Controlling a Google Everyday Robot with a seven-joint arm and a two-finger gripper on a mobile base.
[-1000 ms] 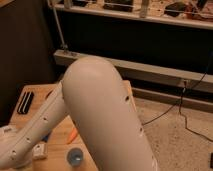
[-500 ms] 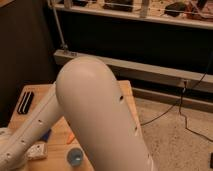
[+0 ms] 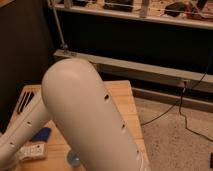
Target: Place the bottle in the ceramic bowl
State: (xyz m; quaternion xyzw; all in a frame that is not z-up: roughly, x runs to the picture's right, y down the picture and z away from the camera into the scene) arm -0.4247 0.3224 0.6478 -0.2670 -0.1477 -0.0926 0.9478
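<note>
White plastic casing of the robot arm [image 3: 90,120] fills the middle of the camera view, sweeping from the near right up over a wooden table [image 3: 120,95]. A slimmer link runs down to the near left corner. The gripper sits beyond that corner, out of sight, with its jaws apart and nothing seen held in them.

The bottle [image 3: 33,151] lies on the table at the near left, just beside the slim link. A blue sponge [image 3: 42,134] rests close behind it. A light-blue cup [image 3: 73,159] peeks out at the near edge, and a black slatted object [image 3: 26,102] lies further back on the left.

The ceramic bowl cannot be seen; the arm may be hiding it. By this showing, the bottle is not yet picked up, so grasping, carrying and placing all remain.
</note>
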